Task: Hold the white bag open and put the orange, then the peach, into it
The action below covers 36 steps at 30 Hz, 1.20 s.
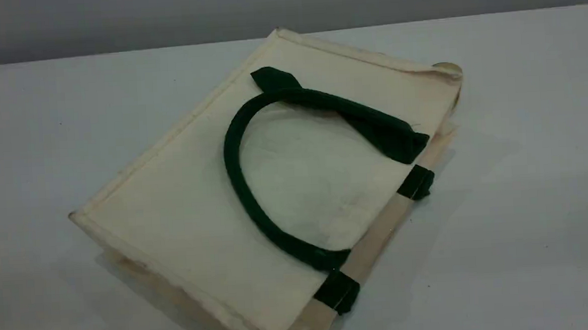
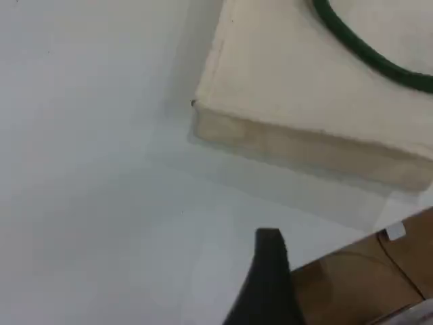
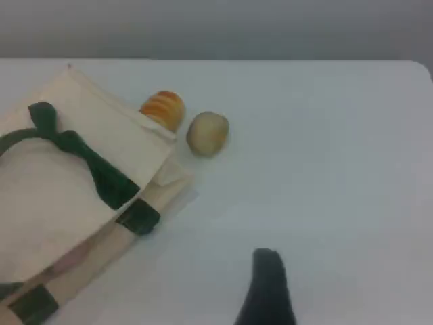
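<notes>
The white bag (image 1: 185,201) lies flat on its side on the table, with one dark green handle (image 1: 237,183) looped over its upper face and its mouth toward the right. It also shows in the left wrist view as a bag corner (image 2: 270,81) and in the right wrist view as the bag's mouth end (image 3: 61,183). One dark fingertip (image 2: 269,264) of my left gripper hovers over bare table near that corner, holding nothing. My right gripper's fingertip (image 3: 268,284) hangs over bare table to the right of the bag, also empty. The orange and the peach are out of view.
A ridged orange-tan bread loaf (image 3: 163,108) and a tan potato (image 3: 207,133) lie just beyond the bag's far corner. The table's edge, with brown floor (image 2: 365,284) past it, runs close to my left gripper. A grey wall (image 1: 115,18) stands behind the table.
</notes>
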### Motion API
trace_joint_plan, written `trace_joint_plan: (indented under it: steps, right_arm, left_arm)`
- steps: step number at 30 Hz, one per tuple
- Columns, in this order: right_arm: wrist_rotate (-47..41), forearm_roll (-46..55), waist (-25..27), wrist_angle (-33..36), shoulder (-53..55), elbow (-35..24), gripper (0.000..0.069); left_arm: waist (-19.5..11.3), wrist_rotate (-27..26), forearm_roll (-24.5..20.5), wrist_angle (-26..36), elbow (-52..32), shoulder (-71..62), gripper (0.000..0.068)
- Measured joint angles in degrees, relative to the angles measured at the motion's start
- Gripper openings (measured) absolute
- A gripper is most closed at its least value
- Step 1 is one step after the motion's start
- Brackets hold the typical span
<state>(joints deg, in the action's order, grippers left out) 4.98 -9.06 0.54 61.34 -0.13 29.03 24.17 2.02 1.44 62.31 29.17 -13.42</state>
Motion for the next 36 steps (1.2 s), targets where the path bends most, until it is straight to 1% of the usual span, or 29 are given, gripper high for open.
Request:
trace_joint_plan:
  steps: [3, 6, 12, 15, 17, 18, 26, 36]
  right_arm:
    - [0.0, 0.0, 0.0, 0.0, 0.0, 0.0, 0.051]
    - [0.0, 0.0, 0.0, 0.0, 0.0, 0.0, 0.051]
    - [0.0, 0.0, 0.0, -0.1, 0.1, 0.0, 0.0509]
    - [0.0, -0.1, 0.0, -0.1, 0.1, 0.0, 0.0509]
    - [0.0, -0.1, 0.0, -0.1, 0.1, 0.0, 0.0509]
    - [0.0, -0.1, 0.0, -0.1, 0.1, 0.0, 0.0509]
    - [0.0, -0.1, 0.0, -0.1, 0.1, 0.0, 0.0509]
    - [0.0, 0.0, 0.0, -0.1, 0.1, 0.0, 0.0509]
  left_arm:
    - [-0.4, 0.0, 0.1, 0.0, 0.0, 0.0, 0.0527]
    - [-3.7, 0.0, 0.3, 0.0, 0.0, 0.0, 0.0527]
    - [-16.2, 0.0, 0.2, -0.1, 0.0, 2.1, 0.0527]
    - [-20.8, 0.0, 0.2, 0.0, 0.0, 4.6, 0.0527]
    - [-22.7, 0.0, 0.2, 0.0, 0.0, 6.3, 0.0527]
    - [-23.1, 0.0, 0.2, 0.0, 0.0, 7.1, 0.0527]
    - [-23.0, 0.0, 0.2, 0.1, 0.0, 13.3, 0.0527]
    - [-22.9, 0.0, 0.2, 0.1, 0.0, 13.5, 0.0527]
